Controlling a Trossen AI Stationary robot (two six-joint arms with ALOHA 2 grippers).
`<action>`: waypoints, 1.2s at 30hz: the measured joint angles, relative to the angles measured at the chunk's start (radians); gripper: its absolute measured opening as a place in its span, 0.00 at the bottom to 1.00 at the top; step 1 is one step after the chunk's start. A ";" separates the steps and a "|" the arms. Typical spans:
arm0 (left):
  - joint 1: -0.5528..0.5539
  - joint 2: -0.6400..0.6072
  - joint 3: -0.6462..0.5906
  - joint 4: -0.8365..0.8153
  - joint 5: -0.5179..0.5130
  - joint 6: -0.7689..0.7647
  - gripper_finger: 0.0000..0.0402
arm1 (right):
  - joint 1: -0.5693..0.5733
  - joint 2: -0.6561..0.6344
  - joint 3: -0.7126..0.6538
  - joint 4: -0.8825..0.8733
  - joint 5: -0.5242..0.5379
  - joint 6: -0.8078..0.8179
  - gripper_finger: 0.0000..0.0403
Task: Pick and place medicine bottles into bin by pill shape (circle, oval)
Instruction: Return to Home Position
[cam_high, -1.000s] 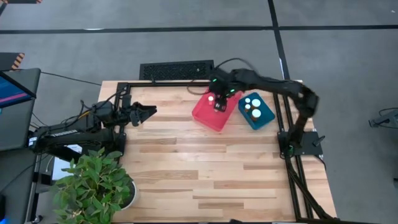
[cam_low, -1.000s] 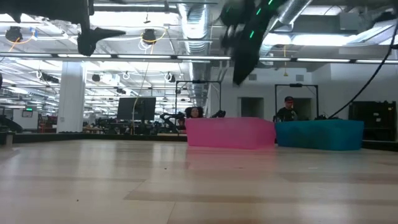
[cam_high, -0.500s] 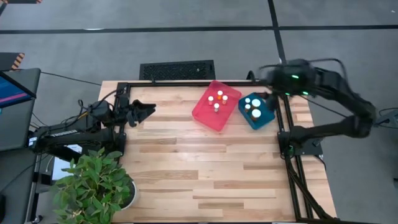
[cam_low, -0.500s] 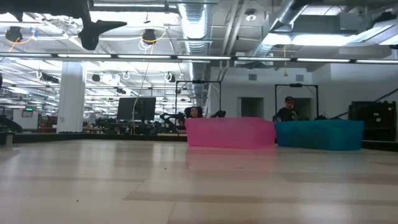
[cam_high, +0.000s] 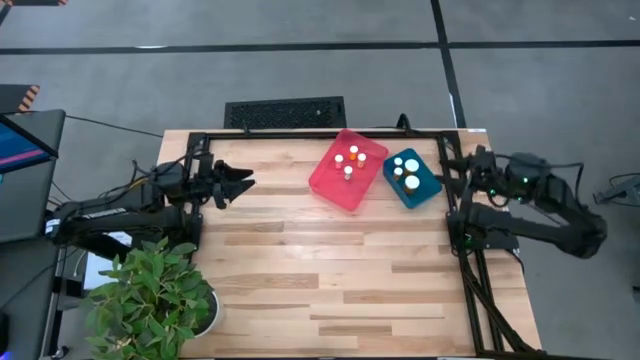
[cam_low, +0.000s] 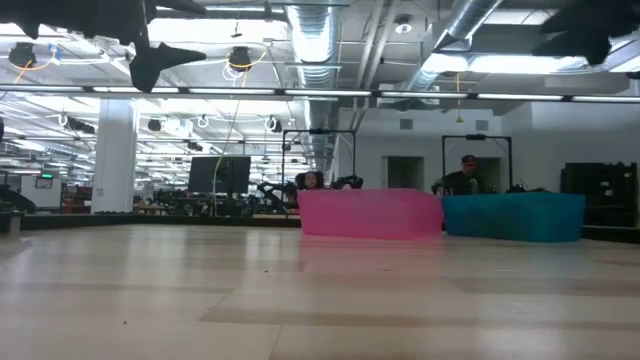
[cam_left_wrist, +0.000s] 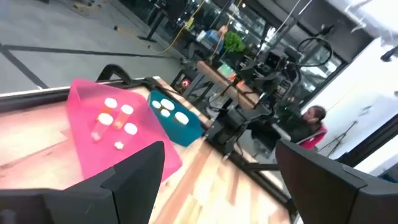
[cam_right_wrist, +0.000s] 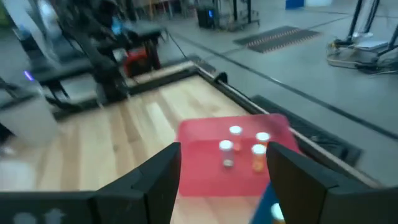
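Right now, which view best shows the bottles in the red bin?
The high view: it looks straight down on the bottles in the red bin. The low view shows only the bin's wall; both wrist views show them slanted.

My counter (cam_high: 330, 270) is pale wood planking, smooth with a soft sheen, edged by a black matt metal frame (cam_high: 300, 134). The red bin (cam_high: 335, 190) and blue bin (cam_high: 428, 188) look like smooth, faintly translucent plastic. The bottles (cam_high: 348, 172) wear white plastic caps. My jaws are dark and matt.
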 joint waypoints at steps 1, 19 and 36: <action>0.000 0.007 0.000 0.000 0.000 0.010 0.75 | 0.000 -0.043 -0.039 0.022 -0.010 0.026 0.61; -0.012 0.024 0.000 -0.060 -0.091 0.104 0.75 | 0.066 -0.201 -0.455 0.463 -0.136 0.179 0.61; -0.369 -0.044 -0.193 0.170 -0.374 0.048 0.75 | 0.281 -0.201 -0.610 0.609 -0.087 0.225 0.61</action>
